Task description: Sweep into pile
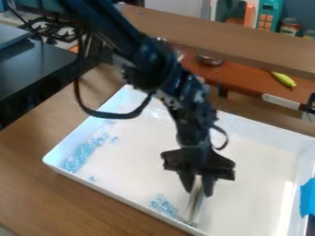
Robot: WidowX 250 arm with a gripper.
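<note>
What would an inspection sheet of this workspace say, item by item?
Surface: brown wooden table bearing a white rectangular plastic-looking tray.
Job's things: light-blue granules in separate patches, including the tray's picture-left side and near edge; thin grey strip beside the near patch.
Clutter: bright-blue tape on the tray's picture-right side.
Grippers: black two-finger tool low over the tray, holding the strip.
Cables: black cable looping beneath the black arm.
Surroundings: black stove grates; yellow-green elongated object.
</note>
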